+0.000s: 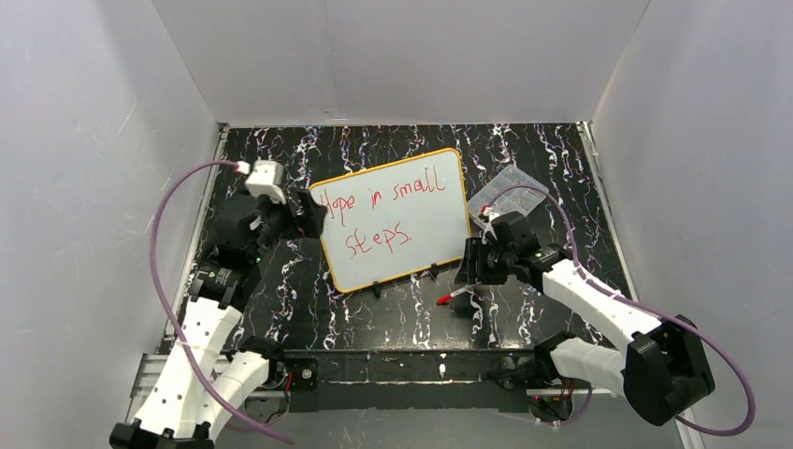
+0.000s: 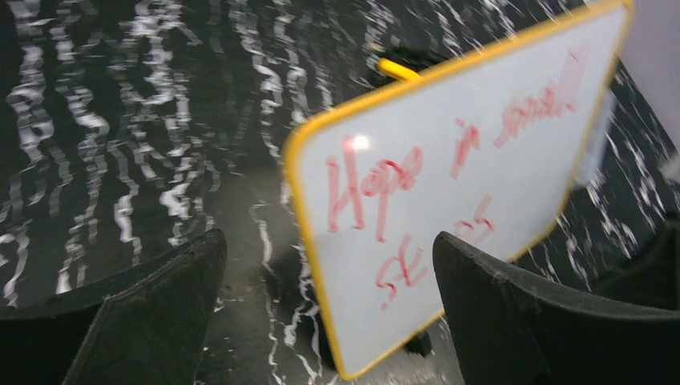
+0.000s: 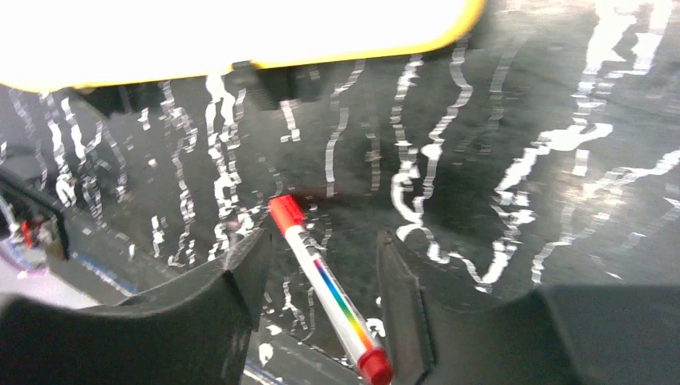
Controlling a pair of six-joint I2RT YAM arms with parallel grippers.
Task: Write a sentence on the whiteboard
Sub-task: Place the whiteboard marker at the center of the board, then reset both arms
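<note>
The whiteboard [image 1: 439, 238] with its orange-yellow rim lies tilted in the middle of the dark marbled table. The sentence [image 1: 379, 239] in red reads "Hope in small steps." on two lines. My left gripper [image 1: 309, 213] is open and empty at the board's left edge. In the left wrist view the board [image 2: 497, 200] and the sentence [image 2: 373, 180] fill the space between and beyond the gripper [image 2: 329, 249]. My right gripper [image 1: 468, 271] is open just below the board's lower right corner. A capped red marker [image 3: 329, 289] lies between its spread fingers [image 3: 240, 273]; it also shows in the top view [image 1: 449, 297].
A clear plastic parts box [image 1: 510, 192] lies right of the board near the back. Small black clips [image 1: 377, 288] sit under the board's lower edge. White walls enclose the table on three sides. The board's lower rim [image 3: 321, 52] shows at the top of the right wrist view.
</note>
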